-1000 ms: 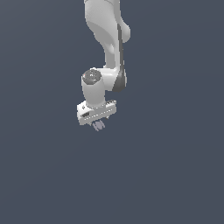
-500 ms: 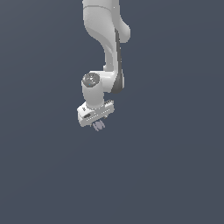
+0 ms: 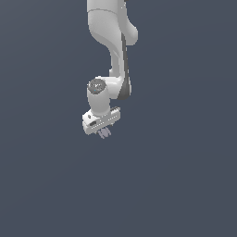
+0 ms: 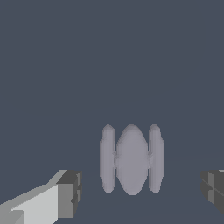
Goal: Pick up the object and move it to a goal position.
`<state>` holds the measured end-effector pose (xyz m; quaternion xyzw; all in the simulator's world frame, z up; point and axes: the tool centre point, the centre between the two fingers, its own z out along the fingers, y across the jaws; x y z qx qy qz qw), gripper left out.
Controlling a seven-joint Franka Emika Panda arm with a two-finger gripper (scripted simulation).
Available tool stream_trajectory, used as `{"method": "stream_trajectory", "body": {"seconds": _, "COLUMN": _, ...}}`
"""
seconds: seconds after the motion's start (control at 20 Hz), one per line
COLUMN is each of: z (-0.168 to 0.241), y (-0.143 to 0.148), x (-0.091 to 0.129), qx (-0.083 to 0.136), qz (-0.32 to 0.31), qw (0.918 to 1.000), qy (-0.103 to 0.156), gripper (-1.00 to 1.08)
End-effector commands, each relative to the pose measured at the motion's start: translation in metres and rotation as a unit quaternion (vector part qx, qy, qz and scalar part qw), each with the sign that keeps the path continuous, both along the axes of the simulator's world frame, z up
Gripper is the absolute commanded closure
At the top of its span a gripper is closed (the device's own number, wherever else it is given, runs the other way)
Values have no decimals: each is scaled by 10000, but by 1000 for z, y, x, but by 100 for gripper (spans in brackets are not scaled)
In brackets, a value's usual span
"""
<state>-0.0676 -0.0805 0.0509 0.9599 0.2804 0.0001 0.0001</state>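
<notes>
We're looking at the white arm (image 3: 111,41) hanging down from the top of the exterior view against a plain dark blue-grey backdrop, its round wrist joint (image 3: 97,86) sitting just above the white gripper bar (image 3: 101,121). The gripper (image 3: 105,133) points downward, and right under the bar we catch the object (image 3: 106,133), a tiny pale grey-lilac lump with darker slanted stripes, tucked close against the bar's underside. From the wrist view we get it far bigger: the object (image 4: 131,159) shows as a fat oval middle flanked by two thinner discs, like a little spool. It sits between the two dark fingertips (image 4: 70,194), one on each side of it, and we see clear gaps on both sides, so neither tip touches it. The gripper (image 4: 142,190) stands wide open with nothing in its grasp. We cannot tell what surface, if any, the object rests on. No containers show in either view.
</notes>
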Motion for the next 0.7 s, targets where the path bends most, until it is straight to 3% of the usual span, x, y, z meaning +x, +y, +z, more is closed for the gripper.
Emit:
{"method": "stream_trajectory", "body": {"seconds": 0.0, "z": -8, "y": 0, "x": -1, "qx": 1, "qz": 5, "qw": 10000, "qy": 4, "gripper": -92}}
{"method": "stream_trajectory", "body": {"seconds": 0.6, "z": -44, "y": 0, "x": -1, "qx": 1, "qz": 20, "qw": 10000, "qy": 2, "gripper": -92}}
{"method": "stream_trajectory", "body": {"seconds": 0.65, "z": -44, "y": 0, "x": -1, "qx": 1, "qz": 20, "qw": 10000, "qy": 2, "gripper": 108}}
